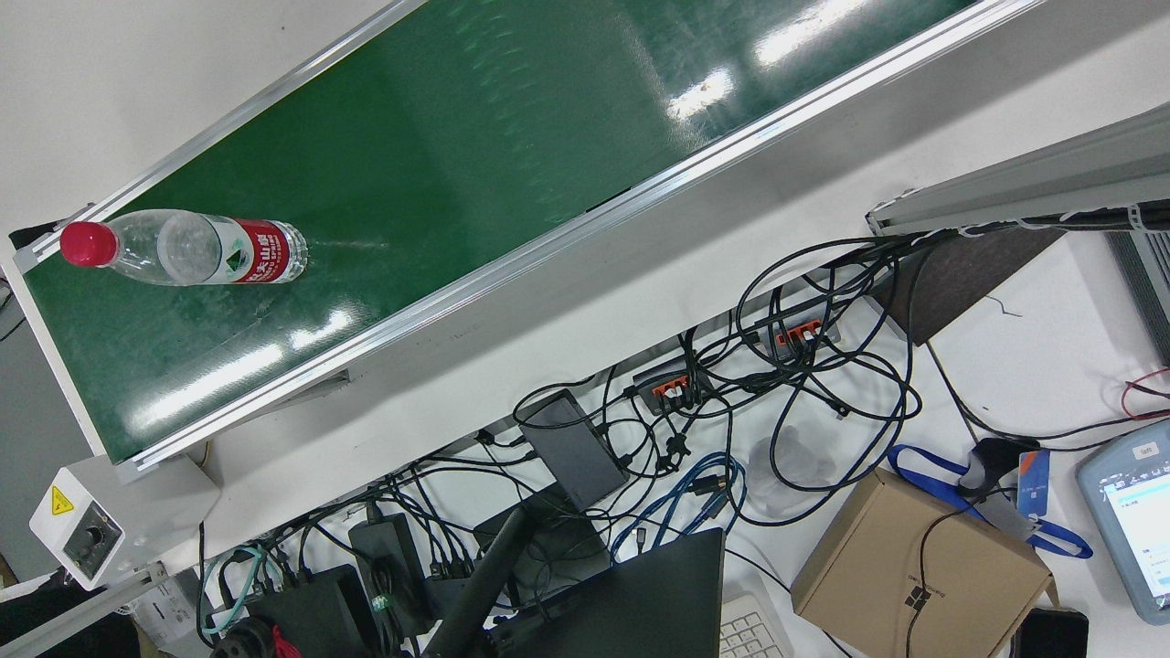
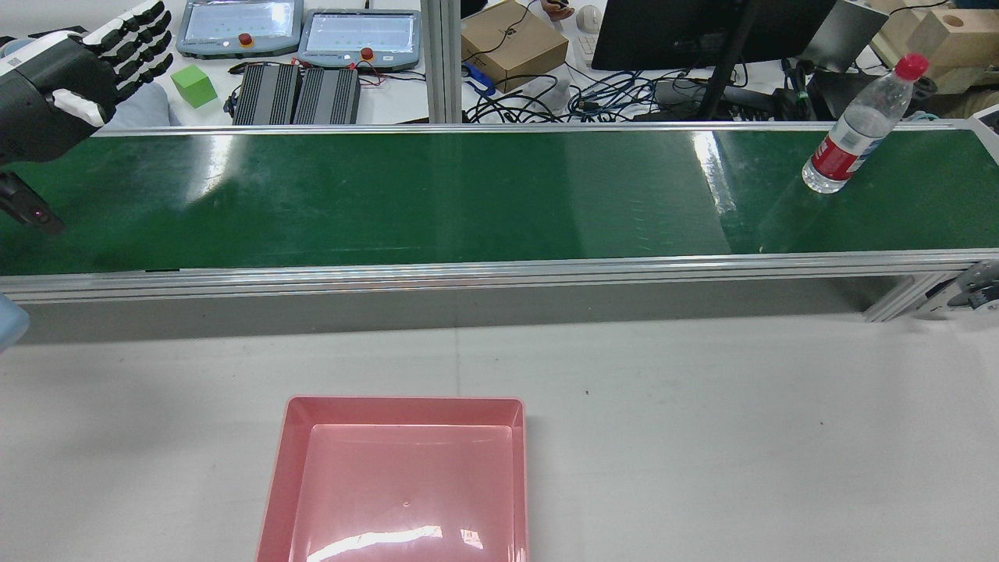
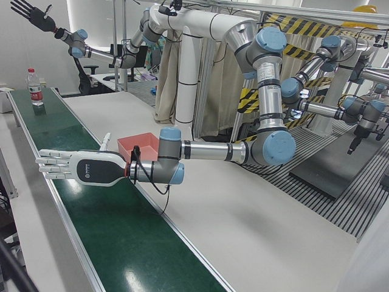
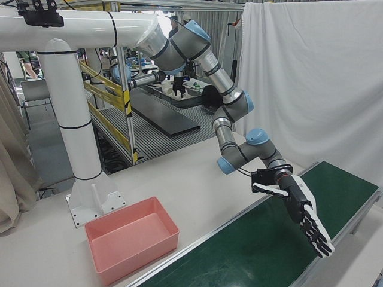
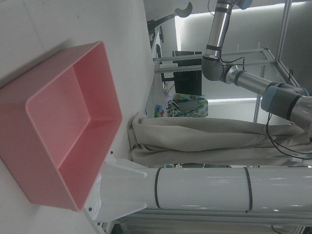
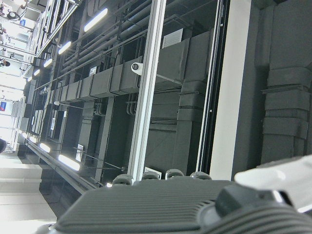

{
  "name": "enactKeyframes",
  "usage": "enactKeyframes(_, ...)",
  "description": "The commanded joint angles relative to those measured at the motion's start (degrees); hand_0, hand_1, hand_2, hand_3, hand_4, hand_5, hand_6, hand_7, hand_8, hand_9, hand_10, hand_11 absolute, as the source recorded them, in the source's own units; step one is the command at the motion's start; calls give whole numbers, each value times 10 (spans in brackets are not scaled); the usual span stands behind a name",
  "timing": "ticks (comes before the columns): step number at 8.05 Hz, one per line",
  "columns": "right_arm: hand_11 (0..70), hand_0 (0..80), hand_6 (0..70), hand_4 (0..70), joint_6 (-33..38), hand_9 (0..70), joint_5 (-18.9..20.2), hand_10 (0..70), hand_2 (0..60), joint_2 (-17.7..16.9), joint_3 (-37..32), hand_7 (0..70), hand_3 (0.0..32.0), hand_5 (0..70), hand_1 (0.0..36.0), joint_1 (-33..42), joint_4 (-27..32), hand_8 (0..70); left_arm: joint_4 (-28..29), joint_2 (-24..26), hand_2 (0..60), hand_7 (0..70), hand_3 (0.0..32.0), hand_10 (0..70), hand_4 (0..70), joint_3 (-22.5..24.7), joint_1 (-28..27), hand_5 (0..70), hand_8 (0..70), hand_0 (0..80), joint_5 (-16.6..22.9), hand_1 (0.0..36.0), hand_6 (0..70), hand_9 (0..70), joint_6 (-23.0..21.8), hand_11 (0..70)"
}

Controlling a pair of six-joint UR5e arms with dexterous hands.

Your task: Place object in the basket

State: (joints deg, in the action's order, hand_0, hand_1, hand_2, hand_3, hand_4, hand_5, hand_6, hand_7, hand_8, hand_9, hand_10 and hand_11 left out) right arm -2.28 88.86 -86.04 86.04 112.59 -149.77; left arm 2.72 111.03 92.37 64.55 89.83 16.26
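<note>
A clear water bottle [image 2: 857, 125] with a red cap and red label stands upright on the green conveyor belt [image 2: 437, 195], near its right end in the rear view. The pink basket [image 2: 398, 484] sits on the white table, well apart. The left hand [image 3: 82, 166] hovers over the belt's opposite end, fingers spread, holding nothing. The right hand [image 3: 31, 13] is raised high, fingers splayed, empty.

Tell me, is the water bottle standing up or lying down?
Standing up. The bottle rests on its base on the green belt, red cap on top; the left-front view shows it upright too.
</note>
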Motion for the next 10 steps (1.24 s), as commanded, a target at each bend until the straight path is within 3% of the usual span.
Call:
enactKeyframes(1, 0, 0, 0, 0, 0, 0, -1, 0, 0, 0, 0, 0, 0, 0, 0, 0, 0, 0, 0, 0, 0, 0, 18, 0, 0, -1, -2, 58, 0, 485, -1, 1, 0, 0, 0, 7)
enactKeyframes(10, 0, 0, 0, 0, 0, 0, -1, 0, 0, 0, 1, 0, 0, 0, 0, 0, 0, 0, 0, 1, 0, 0, 6, 7, 10, -1, -2, 63, 5, 485, -1, 0, 0, 0, 0, 18)
